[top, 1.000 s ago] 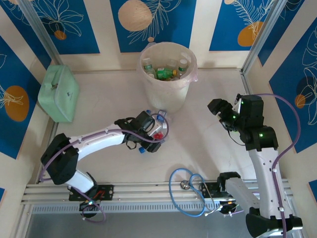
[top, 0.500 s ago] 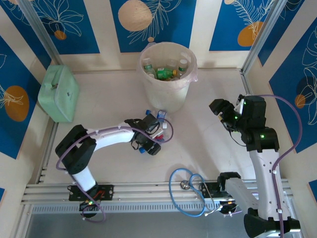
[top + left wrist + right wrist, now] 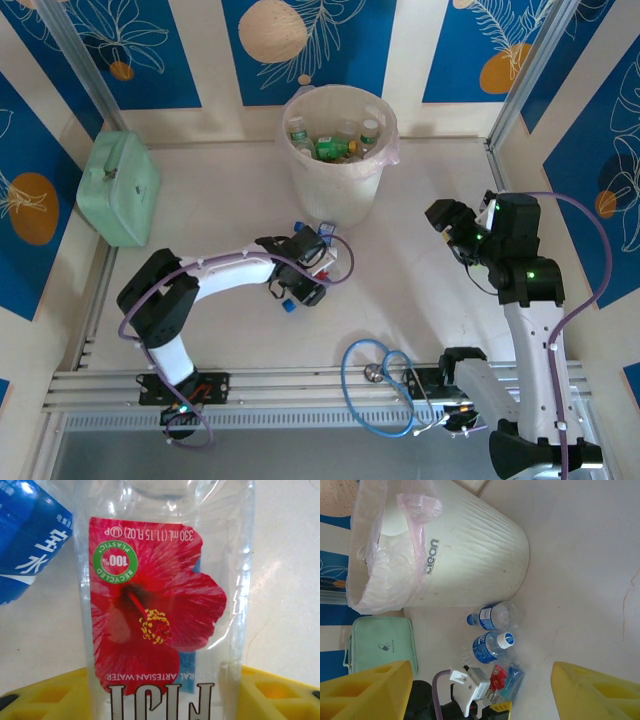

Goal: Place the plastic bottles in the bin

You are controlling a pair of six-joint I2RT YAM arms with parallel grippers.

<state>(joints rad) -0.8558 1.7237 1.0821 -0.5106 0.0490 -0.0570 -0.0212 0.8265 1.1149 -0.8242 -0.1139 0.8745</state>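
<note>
We judge L gripper pinching Fiji bottle near bin; thin wall may buckle, slip. R gripper spread, idle.

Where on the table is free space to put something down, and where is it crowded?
Bare table lies between the green case and the bin, and again between the bin and the right gripper. It is crowded in front of the bin, where bottles lie by the left gripper.

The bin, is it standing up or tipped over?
Standing up. The bin has its open top facing upward, with bottles visible inside, and its base rests flat on the table.
</note>
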